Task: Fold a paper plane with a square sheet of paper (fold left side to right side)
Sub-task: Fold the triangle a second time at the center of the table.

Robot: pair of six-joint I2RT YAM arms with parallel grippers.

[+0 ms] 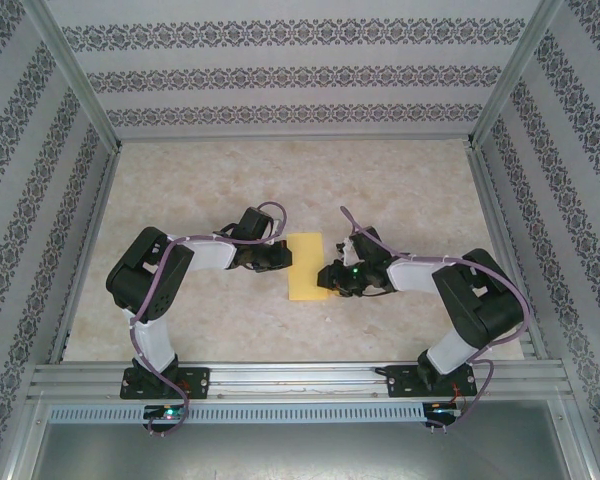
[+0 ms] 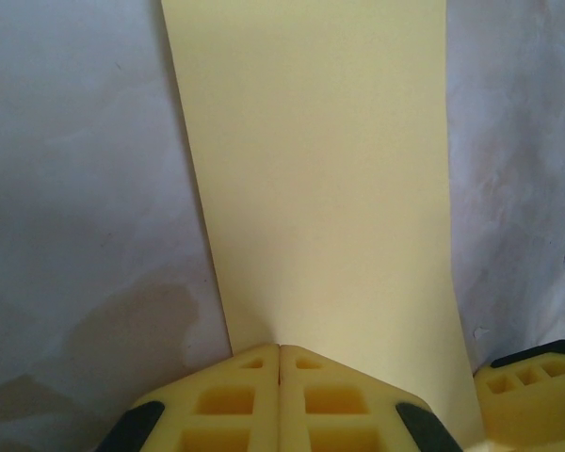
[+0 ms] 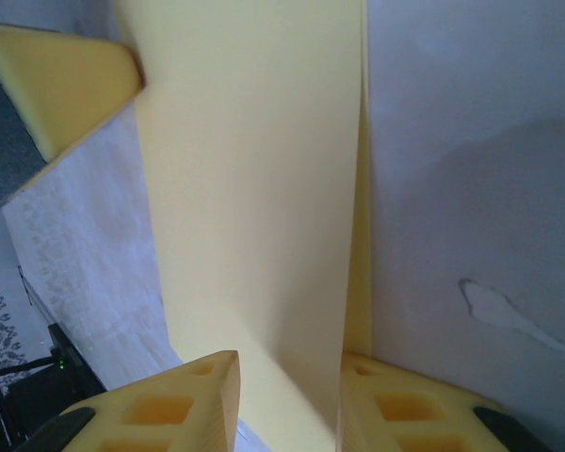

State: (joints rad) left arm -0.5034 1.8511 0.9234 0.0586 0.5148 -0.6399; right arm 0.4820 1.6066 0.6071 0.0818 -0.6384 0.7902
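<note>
The paper [image 1: 304, 267] lies near the table's centre as a narrow rectangle, so we judge the left-to-right fold is laid over and now wants creasing. The left gripper [image 1: 280, 258] sits at the paper's 9 o'clock edge with its fingers pressed together. From its wrist the fingertips [image 2: 245, 377] meet the paper's edge, and we cannot tell whether a layer is nipped between them. The right gripper [image 1: 332, 277], at 4 o'clock, stands partly spread, its fingers [image 3: 217, 395] straddling the paper without clamping it.

To do this well, we would hold one side pinned and check that the free edges match. Then we would press slowly along the crease so the thin paper neither skids nor buckles.

The table [image 1: 280, 180] is pale, marbled and smooth, with a darker patch [image 2: 122, 330] and a scuff [image 3: 494, 306]. Patterned walls [image 1: 300, 80] close it in at 9, 12 and 3 o'clock, and a metal rail [image 1: 300, 378] runs along 6.
</note>
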